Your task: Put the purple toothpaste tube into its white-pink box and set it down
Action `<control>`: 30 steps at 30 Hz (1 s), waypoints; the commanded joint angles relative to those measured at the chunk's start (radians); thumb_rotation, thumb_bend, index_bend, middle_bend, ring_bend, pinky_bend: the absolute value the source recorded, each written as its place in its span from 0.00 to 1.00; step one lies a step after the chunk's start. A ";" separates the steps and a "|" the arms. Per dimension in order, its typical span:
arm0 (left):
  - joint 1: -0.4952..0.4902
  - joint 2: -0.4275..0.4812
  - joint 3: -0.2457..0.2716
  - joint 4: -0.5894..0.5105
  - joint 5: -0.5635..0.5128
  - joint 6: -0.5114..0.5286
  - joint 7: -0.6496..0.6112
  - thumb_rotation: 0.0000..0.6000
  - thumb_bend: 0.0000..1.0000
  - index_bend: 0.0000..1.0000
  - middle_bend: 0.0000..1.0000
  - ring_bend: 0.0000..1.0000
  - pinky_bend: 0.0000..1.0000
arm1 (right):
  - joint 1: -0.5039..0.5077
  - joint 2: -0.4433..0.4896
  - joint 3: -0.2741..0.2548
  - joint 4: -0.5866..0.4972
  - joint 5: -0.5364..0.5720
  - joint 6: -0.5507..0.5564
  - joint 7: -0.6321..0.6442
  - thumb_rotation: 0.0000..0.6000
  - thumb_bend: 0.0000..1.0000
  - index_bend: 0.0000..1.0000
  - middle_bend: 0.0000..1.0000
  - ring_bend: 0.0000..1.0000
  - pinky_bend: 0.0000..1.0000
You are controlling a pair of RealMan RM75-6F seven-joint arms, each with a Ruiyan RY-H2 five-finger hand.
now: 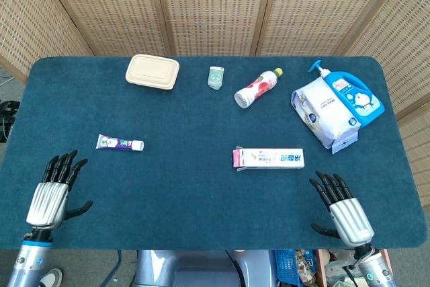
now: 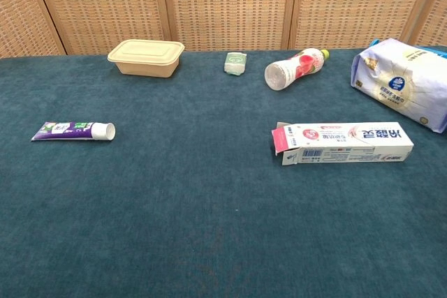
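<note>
Both hands sat at the near desk (image 1: 201, 199) edge, nothing held: left hand (image 1: 50, 191) with fingers spread and pointing away, empty; right hand (image 1: 345, 210) likewise splayed and empty, neither seen in the chest view. Task looked unstarted. Tube (image 1: 119, 143) lay flat on the left side, cap end toward the middle, just beyond the left hand; box (image 1: 268, 158) lay flat right of centre, near the right hand, its open pink flap end facing left toward the tube, well apart from it. Likely risks: tube was thin and low on the soft cloth, so fingers could skid it away or pinch cloth instead of tube; a squeeze mid-body could bend it and spoil the line-up with the opening. Box was light card, so a hard grip could crush the mouth shut, and the loose flap could fold inward and block entry. Pushing the tube in without the box held firmly would probably just shove the box along the desk. Farther back, tray (image 1: 152, 71), small green pack (image 1: 215, 77), bottle (image 1: 257, 87), white bag (image 1: 324, 112) and blue pump bottle (image 1: 355, 95) sat well clear; the bag was the nearest thing a right-arm swing might clip.
</note>
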 commanded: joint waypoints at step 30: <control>-0.401 -0.027 -0.194 0.201 -0.675 -0.438 0.391 1.00 0.22 0.22 0.06 0.00 0.00 | 0.005 -0.016 0.007 0.018 0.021 -0.020 -0.015 1.00 0.05 0.06 0.00 0.00 0.00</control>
